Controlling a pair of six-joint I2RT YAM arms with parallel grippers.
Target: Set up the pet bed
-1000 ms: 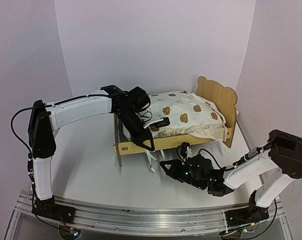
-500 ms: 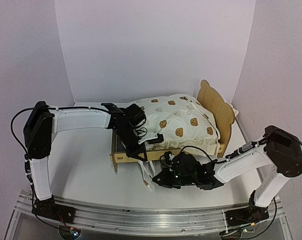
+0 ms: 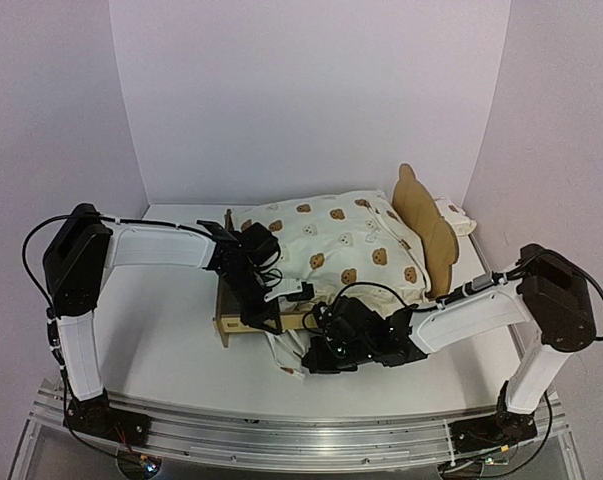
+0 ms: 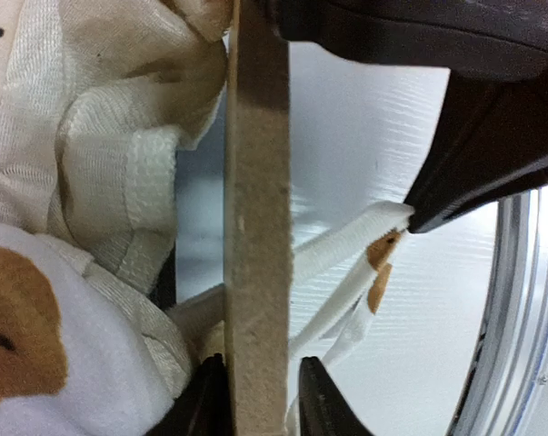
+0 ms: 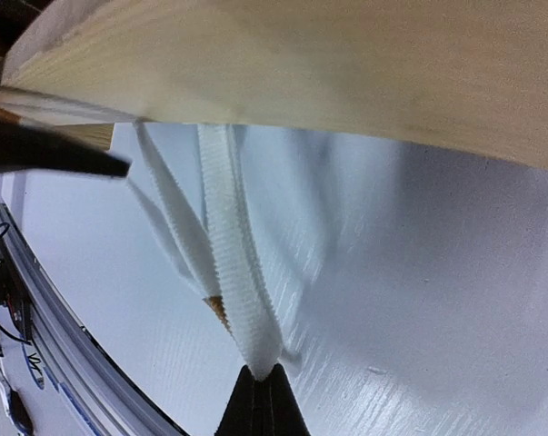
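We see the pet bed (image 3: 331, 240) mid-table (image 3: 161, 340), headboard toward 2 o'clock. The left gripper (image 4: 260, 400) straddles its plywood rail (image 4: 255, 182) at 8 o'clock; clamped or loose, we cannot tell. The right gripper (image 5: 263, 386) pinches a white tie strap (image 5: 233, 263) at 6 o'clock.

Left claw (image 3: 266, 320), right claw (image 3: 309, 360) at pet bed (image 3: 341, 240).
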